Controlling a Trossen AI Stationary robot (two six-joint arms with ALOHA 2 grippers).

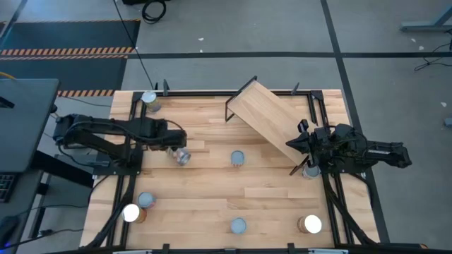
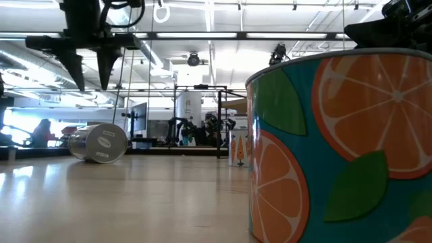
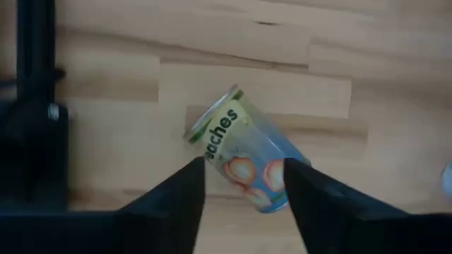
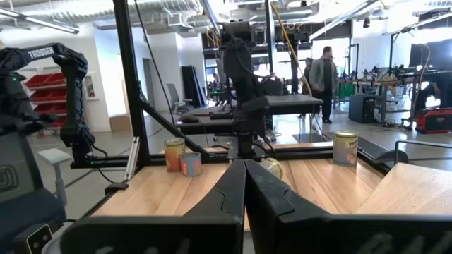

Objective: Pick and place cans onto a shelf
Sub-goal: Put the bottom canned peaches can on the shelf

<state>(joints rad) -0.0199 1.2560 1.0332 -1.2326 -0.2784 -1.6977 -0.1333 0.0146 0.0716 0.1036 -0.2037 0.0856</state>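
A peaches can (image 3: 244,159) lies on its side on the tabletop; it also shows in the high view (image 1: 182,156) and the low view (image 2: 100,143). My left gripper (image 3: 244,166) hangs above it, open and pointing down, its fingertips clear of the can in the low view (image 2: 91,74). My right gripper (image 1: 291,144) is shut and empty beside the near right edge of the tilted wooden shelf (image 1: 272,116); its fingers meet in the right wrist view (image 4: 245,169). Several other cans stand upright, one at the table's middle (image 1: 238,159).
Upright cans stand at the far left (image 1: 150,101), near left (image 1: 145,201), near middle (image 1: 239,226), near right (image 1: 311,224) and under my right arm (image 1: 309,171). An orange-patterned can (image 2: 344,148) fills the low view's right. People stand in the room beyond (image 4: 325,74).
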